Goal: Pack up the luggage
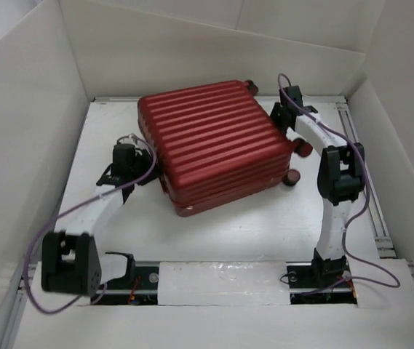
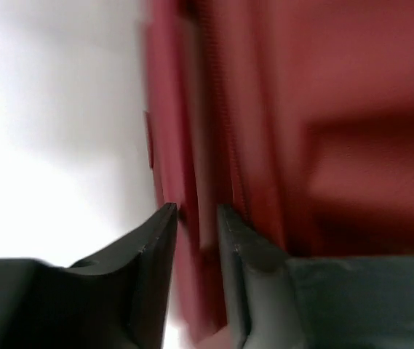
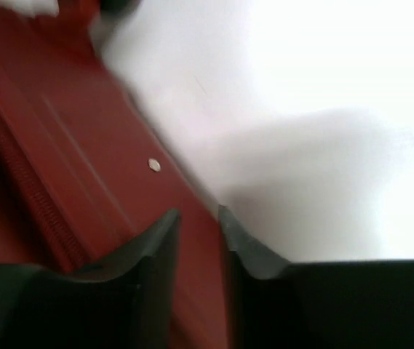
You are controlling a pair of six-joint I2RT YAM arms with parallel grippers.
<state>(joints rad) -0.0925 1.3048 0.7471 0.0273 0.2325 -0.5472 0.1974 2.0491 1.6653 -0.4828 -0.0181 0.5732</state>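
Left gripper (image 2: 196,212), left of centre in the top view: jaws a narrow slit with the red shell edge in the gap. Pinching or just straddling, can't tell. The luggage (image 1: 214,145) lies flat and closed, centre to upper centre. Likely rigid, slick ribbed shell, too wide to span; take the rim or seam lip, not the face. Right gripper (image 3: 199,214), upper right near the wheels (image 1: 292,177): jaws slightly parted over the edge, holding nothing.

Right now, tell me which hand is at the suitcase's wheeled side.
The right hand, at the red suitcase's right side, where its wheels are; the left hand sits at the opposite side, which shows no wheels.
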